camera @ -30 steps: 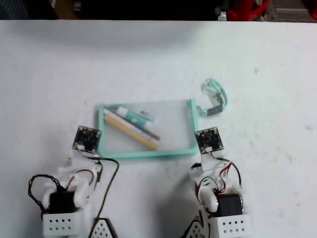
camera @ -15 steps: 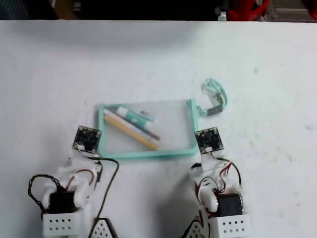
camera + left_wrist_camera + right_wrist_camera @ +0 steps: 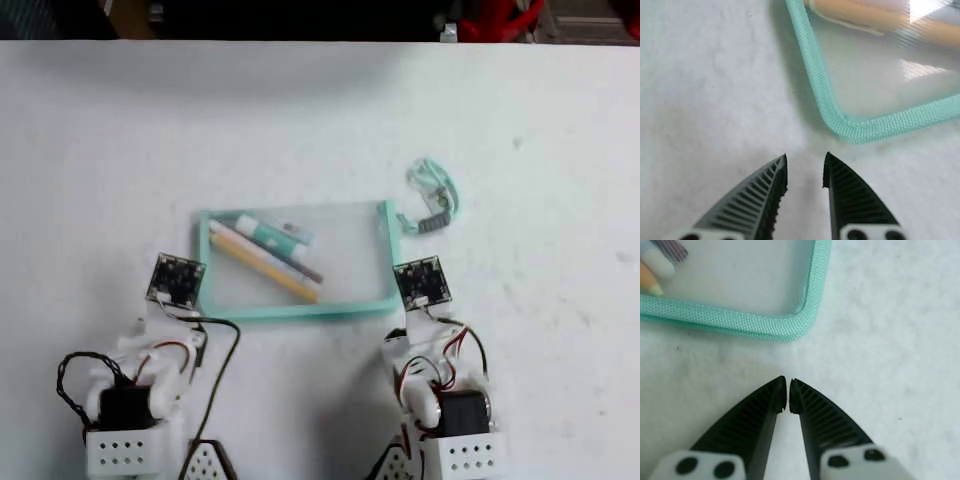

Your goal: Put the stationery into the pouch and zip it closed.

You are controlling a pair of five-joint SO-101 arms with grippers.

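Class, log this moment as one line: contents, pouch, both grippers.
pens: inside pouch | zip: cannot tell | left gripper: slightly open, empty, near pouch corner | right gripper: shut, empty, near other corner

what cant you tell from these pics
pouch zip, open or shut: too small in high view, cut off in both wrist views
stationery count: blurred behind the translucent cover, high view
teal strap: too small in high view to tell whether it joins the pouch
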